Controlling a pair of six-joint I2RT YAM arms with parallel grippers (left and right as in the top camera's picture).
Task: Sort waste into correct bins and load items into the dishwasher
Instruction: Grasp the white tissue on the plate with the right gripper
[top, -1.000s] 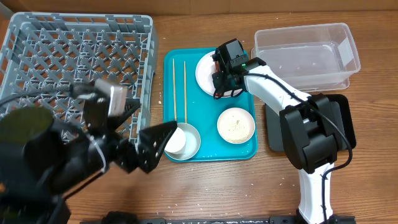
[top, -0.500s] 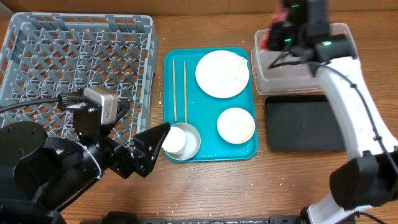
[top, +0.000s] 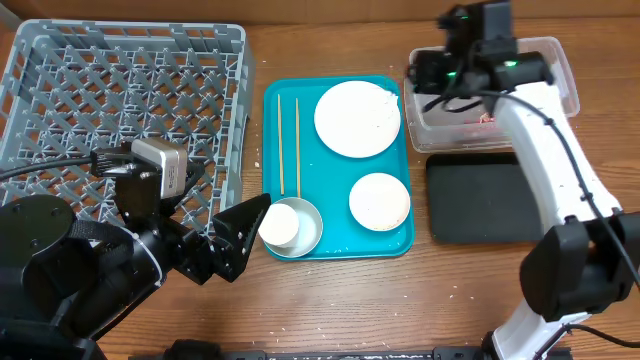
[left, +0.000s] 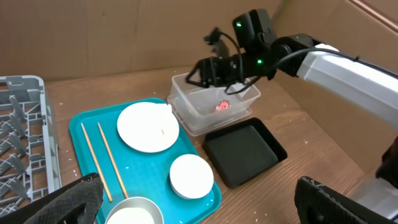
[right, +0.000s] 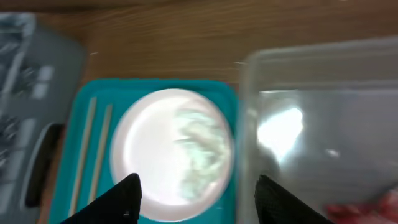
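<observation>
The red wrapper (top: 487, 118) (left: 222, 106) (right: 367, 211) lies inside the clear tub (top: 545, 95) (right: 323, 118). My right gripper (top: 428, 72) (right: 202, 199) hangs open over the tub's left end with nothing between its fingers. On the teal tray (top: 335, 245) sit the plate (top: 357, 118) (right: 155, 155) with a crumpled clear-white wrapper, two chopsticks (top: 288, 145), a small pale bowl (top: 379, 201) and a grey-blue bowl (top: 312, 235) holding the white cup (top: 280, 227). My left gripper (top: 243, 235) (left: 199, 205) is wide open high above the table. The dish rack (top: 120, 100) stands at left.
The black tray (top: 480, 195) (left: 244, 151) lies on the table just in front of the clear tub, to the right of the teal tray. A few white grains are scattered on the wooden table near the front.
My right arm swung from the plate up to the clear tub carrying the red wrapper, then opened; the wrapper now lies in the tub. The left arm barely moved.
</observation>
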